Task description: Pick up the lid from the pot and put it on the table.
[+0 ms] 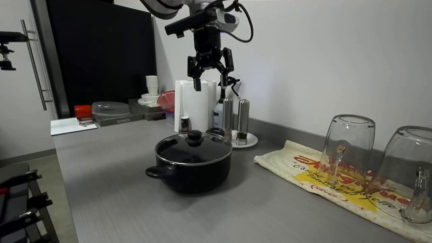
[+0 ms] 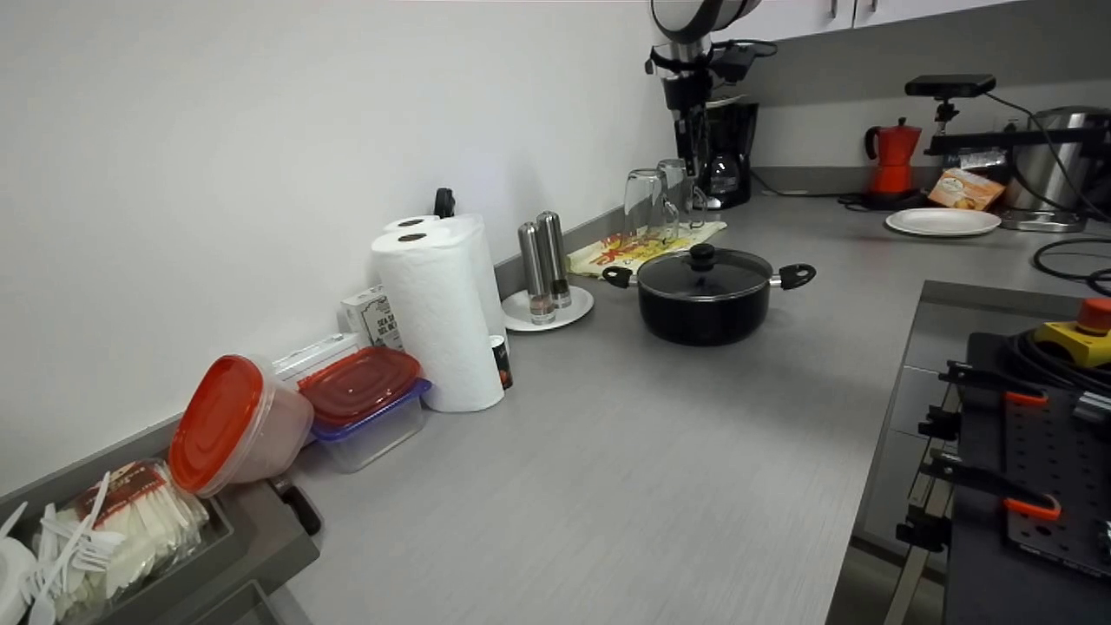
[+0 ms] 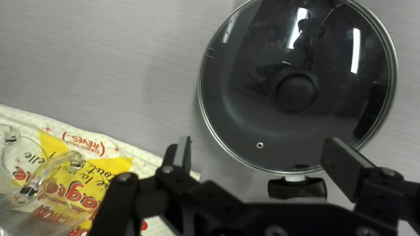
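Observation:
The lid is a see-through glass disc with a metal rim and black knob. It sits level on the black pot. The pot stands on the grey table. The lid, pot and table show in an exterior view too. My gripper is open and empty, pointing down, well above the table; it also shows edge-on in an exterior view. In the wrist view the open fingers frame the lid's lower edge; the lid and its knob lie above and right of centre.
A patterned cloth with upturned glass mugs lies along the wall. Steel grinders on a white plate and paper towel rolls stand beside the pot. Plastic containers and a cutlery tray line the wall.

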You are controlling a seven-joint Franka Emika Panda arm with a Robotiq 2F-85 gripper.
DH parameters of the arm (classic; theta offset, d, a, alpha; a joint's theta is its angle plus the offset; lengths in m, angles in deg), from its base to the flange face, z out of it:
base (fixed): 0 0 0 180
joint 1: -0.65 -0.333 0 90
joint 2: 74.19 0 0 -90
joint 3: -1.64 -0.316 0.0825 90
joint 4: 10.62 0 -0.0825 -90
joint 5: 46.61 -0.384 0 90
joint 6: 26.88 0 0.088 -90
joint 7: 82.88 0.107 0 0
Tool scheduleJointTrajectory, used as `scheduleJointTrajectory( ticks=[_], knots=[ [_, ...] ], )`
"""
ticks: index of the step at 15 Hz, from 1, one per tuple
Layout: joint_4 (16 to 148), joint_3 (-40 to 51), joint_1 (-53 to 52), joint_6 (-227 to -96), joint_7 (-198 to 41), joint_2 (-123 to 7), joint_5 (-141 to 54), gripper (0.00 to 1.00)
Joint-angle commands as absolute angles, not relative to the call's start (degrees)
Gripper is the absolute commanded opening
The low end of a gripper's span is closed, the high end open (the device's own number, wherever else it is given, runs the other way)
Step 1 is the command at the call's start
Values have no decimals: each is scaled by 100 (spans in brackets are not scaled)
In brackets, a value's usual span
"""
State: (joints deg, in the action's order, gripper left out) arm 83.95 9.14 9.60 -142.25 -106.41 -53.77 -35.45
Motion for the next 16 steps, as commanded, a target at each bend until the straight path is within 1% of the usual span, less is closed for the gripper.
scheduleJointTrajectory(
  ticks=[1, 8, 16],
  knots=[
    [8199, 898, 1039, -13888, -10425, -5126, -3500, 100],
    [8375, 836, 1068, -13456, -10173, -5047, -3606, 100],
    [8361, 674, 1028, -13607, -9945, -4789, -3732, 100]
  ],
)
